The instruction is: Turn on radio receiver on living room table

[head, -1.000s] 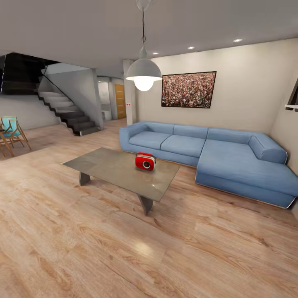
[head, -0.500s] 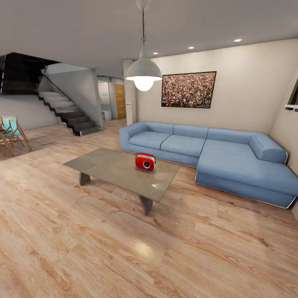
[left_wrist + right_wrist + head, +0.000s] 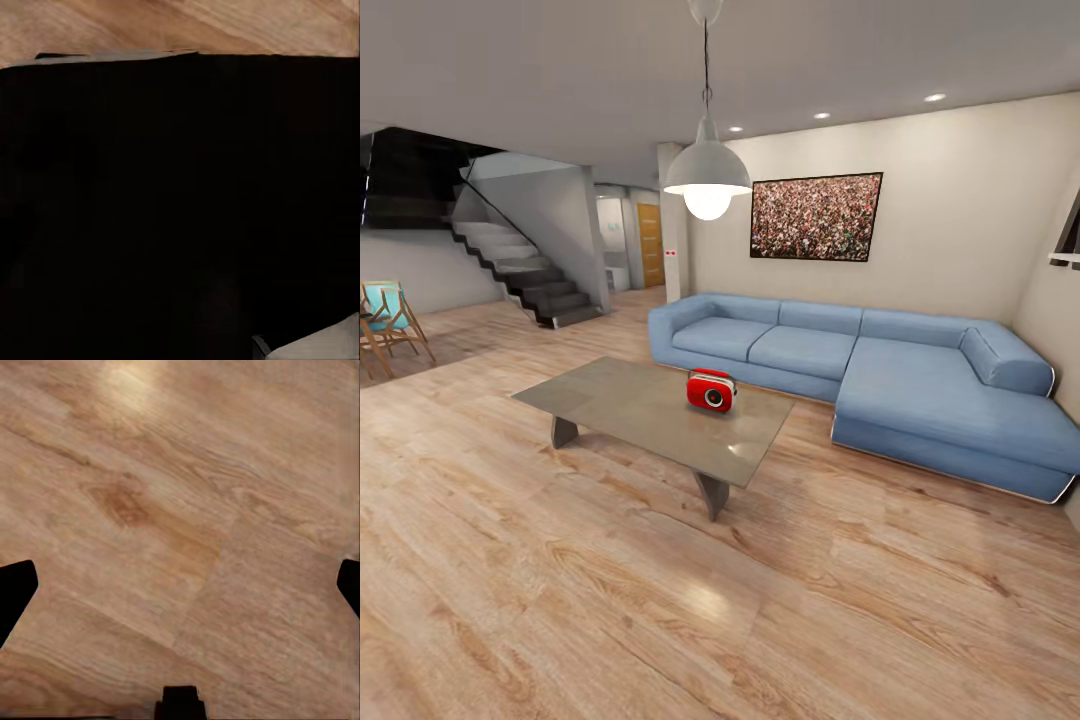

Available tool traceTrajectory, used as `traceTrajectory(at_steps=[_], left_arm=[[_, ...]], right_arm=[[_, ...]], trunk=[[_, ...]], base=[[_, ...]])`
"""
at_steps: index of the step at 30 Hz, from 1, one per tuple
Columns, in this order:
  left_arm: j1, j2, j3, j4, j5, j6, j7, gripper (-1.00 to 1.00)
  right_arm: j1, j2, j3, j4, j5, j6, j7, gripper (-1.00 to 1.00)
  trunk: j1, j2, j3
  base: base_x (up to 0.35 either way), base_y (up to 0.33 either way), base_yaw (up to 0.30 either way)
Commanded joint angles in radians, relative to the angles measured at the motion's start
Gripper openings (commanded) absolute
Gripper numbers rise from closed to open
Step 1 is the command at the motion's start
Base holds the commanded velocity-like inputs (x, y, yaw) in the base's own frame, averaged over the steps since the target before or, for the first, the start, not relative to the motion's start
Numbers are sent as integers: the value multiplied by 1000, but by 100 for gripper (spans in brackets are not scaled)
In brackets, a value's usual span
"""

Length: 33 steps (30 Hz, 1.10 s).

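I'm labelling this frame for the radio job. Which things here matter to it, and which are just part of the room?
Part of the job:
- radio receiver, standing on the table near its sofa-side end
- table, low and grey

Just around:
- blue sofa
- pendant lamp
- framed picture
- staircase
- wooden chairs
- wood floor, under the right wrist

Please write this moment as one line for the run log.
phase: approach | radio receiver on table, untouched | right gripper open over floor | left gripper: unclear
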Motion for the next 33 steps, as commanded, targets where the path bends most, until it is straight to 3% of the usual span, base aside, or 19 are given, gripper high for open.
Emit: traceTrajectory(at_steps=[1, 3, 5, 6, 9, 13, 16, 23, 33], left_arm=[[0, 0, 0, -22, 0, -29, 3, 100], [0, 3, 0, -130, -2, -49, 24, 100], [0, 6, 0, -250, -3, 1, 95, 100], [0, 5, 0, -326, -3, 65, 155, 100], [-1, 4, 0, -466, -6, 159, 236, 100], [-19, 17, 6, -625, -9, 243, 298, 100], [-38, 32, 20, -651, -4, 285, 328, 100], [-47, 38, 31, -657, -5, 256, 342, 100], [-47, 40, 31, -656, -5, 252, 343, 100]], right_arm=[[-1, -7, 0, -26, 0, 1, 1, 100], [-21, -23, 0, -142, 5, 24, 3, 100], [-63, -28, 0, -205, 28, 107, 3, 100], [-110, -29, 0, -220, 45, 171, 4, 100], [-178, -33, 0, -235, 60, 241, 4, 100], [-240, -36, 0, -242, 67, 267, 5, 100], [-256, -35, 3, -241, 68, 271, 4, 100], [-264, -35, 6, -236, 100, 265, 5, 100], [-264, -35, 6, -235, 103, 261, 6, 100]], trunk=[[0, 0, 0], [0, 0, 0], [0, 0, 0], [0, 0, 0], [0, 0, 0], [0, 0, 0], [0, 0, 0], [0, 0, 0], [0, 0, 0]], base=[[0, 0, 0], [0, 0, 0], [0, 0, 0], [0, 0, 0], [0, 0, 0], [0, 0, 0], [0, 0, 0], [0, -26, 0], [6, -281, 0]])
